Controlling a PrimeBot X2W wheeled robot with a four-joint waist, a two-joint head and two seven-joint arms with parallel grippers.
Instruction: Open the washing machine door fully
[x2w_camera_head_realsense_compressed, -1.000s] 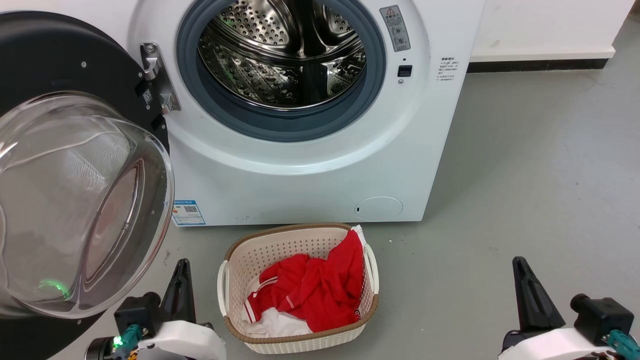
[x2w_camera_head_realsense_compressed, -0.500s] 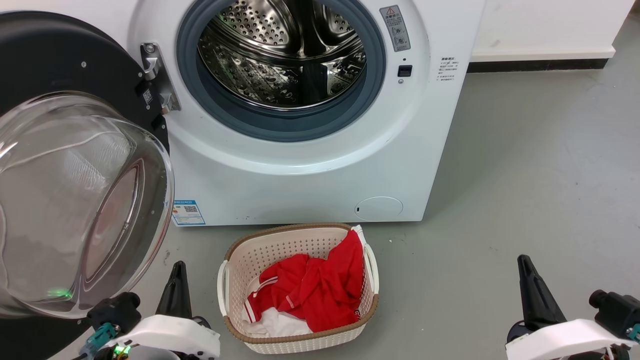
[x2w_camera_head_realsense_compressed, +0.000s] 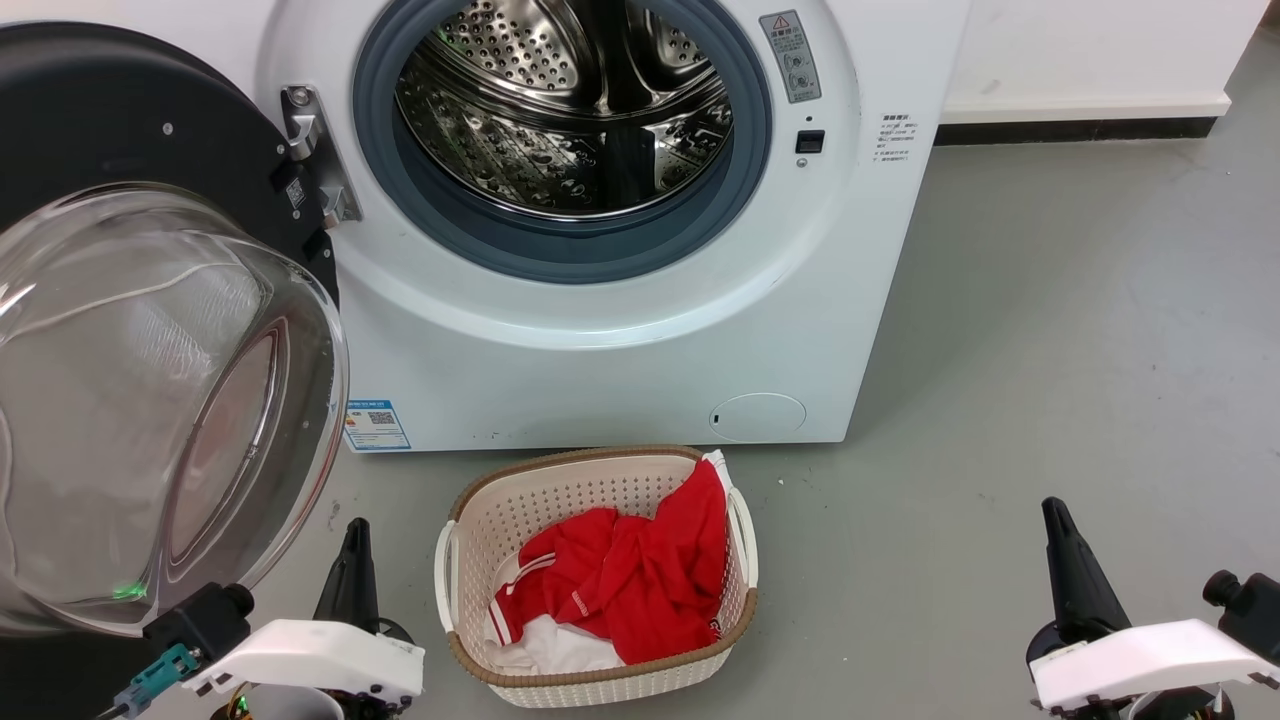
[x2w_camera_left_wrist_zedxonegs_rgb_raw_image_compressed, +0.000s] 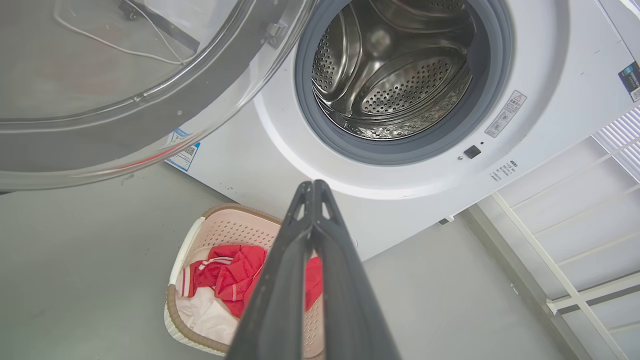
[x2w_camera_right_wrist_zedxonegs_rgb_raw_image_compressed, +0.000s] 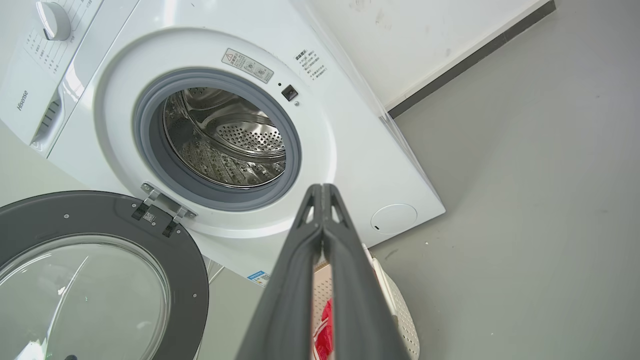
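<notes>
The white washing machine (x2w_camera_head_realsense_compressed: 600, 350) stands ahead with its steel drum mouth exposed. Its black round door (x2w_camera_head_realsense_compressed: 120, 130) is swung wide to the left on its hinge, the clear glass bowl (x2w_camera_head_realsense_compressed: 150, 400) bulging toward me. In the right wrist view the door (x2w_camera_right_wrist_zedxonegs_rgb_raw_image_compressed: 190, 280) lies open at lower left, beside the machine (x2w_camera_right_wrist_zedxonegs_rgb_raw_image_compressed: 350, 150). The left wrist view has the glass door (x2w_camera_left_wrist_zedxonegs_rgb_raw_image_compressed: 125, 100) at upper left. My left gripper (x2w_camera_head_realsense_compressed: 353, 530) is shut, low beside the glass bowl and touching nothing. My right gripper (x2w_camera_head_realsense_compressed: 1052, 508) is shut too, far right over the floor. Both pairs of fingertips (x2w_camera_left_wrist_zedxonegs_rgb_raw_image_compressed: 313, 184) (x2w_camera_right_wrist_zedxonegs_rgb_raw_image_compressed: 323, 187) meet with nothing between them.
A beige perforated laundry basket (x2w_camera_head_realsense_compressed: 740, 560) with red and white clothes sits on the grey floor in front of the machine, between my grippers. A white wall with a dark skirting (x2w_camera_head_realsense_compressed: 1080, 128) runs behind at the right. A white rack (x2w_camera_left_wrist_zedxonegs_rgb_raw_image_compressed: 575, 260) stands right of the machine.
Both arms have turned but barely moved in the head view, the left gripper sliding slightly left and the right one slightly right. The door and basket have not moved.
</notes>
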